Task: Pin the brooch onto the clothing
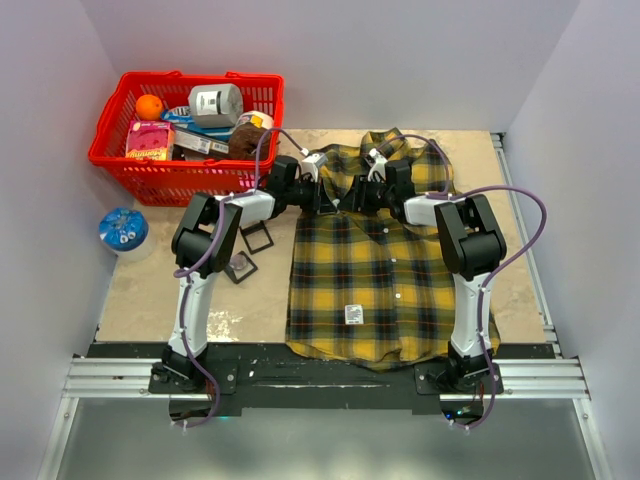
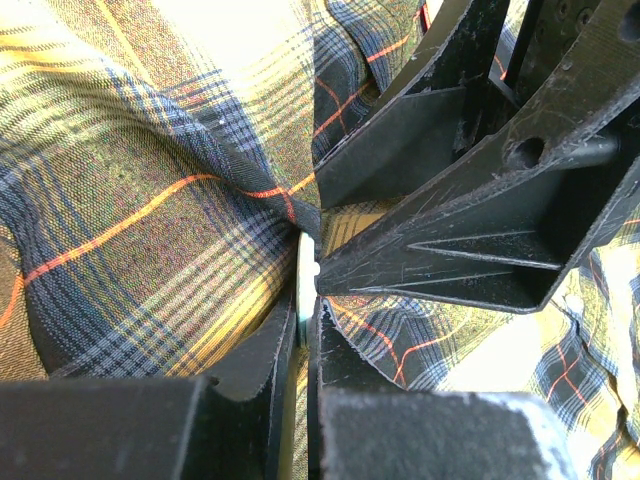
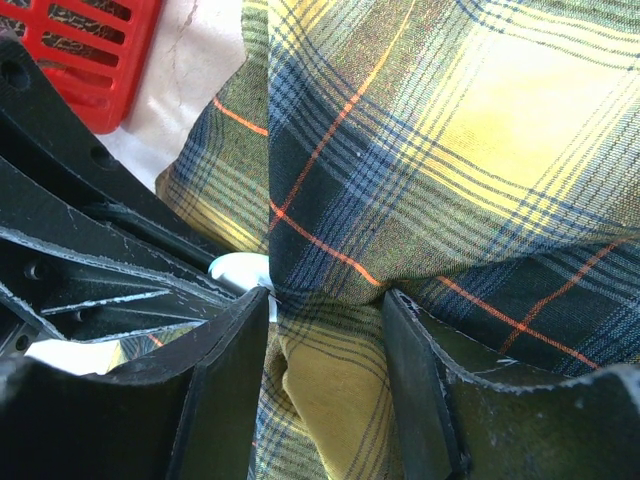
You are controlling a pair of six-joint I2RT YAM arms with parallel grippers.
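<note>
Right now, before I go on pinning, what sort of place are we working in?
Probably a lab test cell, not a home: plain white walls box in the table, an aluminium rail runs along its near edge, and a red basket holds mixed props.

The left gripper [image 2: 303, 325] has its jaws nearly together on the thin pale edge of the brooch [image 2: 306, 268], which pokes out past its tips. Bunched plaid shirt [image 2: 150, 200] rises ahead and to its left. The right gripper's fingers [image 2: 450, 250] reach in from ahead-right, one tip meeting the brooch.
</note>
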